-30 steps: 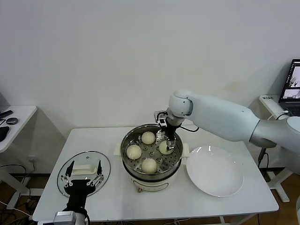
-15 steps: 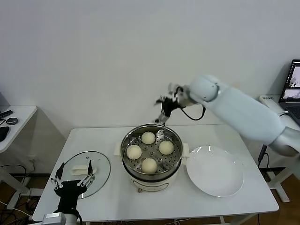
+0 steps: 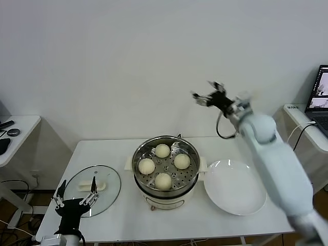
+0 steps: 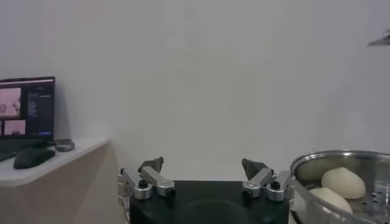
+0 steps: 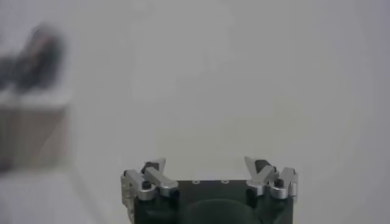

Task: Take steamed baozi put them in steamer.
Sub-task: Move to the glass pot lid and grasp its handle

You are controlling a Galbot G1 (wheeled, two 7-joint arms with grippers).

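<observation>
Nearest, at the desk's (image 3: 128,220) front edge, the left gripper (image 3: 76,202) hovers well above the tabletop with its fingers spread and holding nothing, just in front of the glass lid (image 3: 92,184). Past it, mid-desk, the steamer (image 3: 166,169) stands uncovered with all four buns (image 3: 163,181) resting apart on its holed bottom. A white plate (image 3: 234,187) lies just beside it. Farthest back, the right gripper (image 3: 207,96) is raised high against the wall, fingers spread wide and holding nothing.
</observation>
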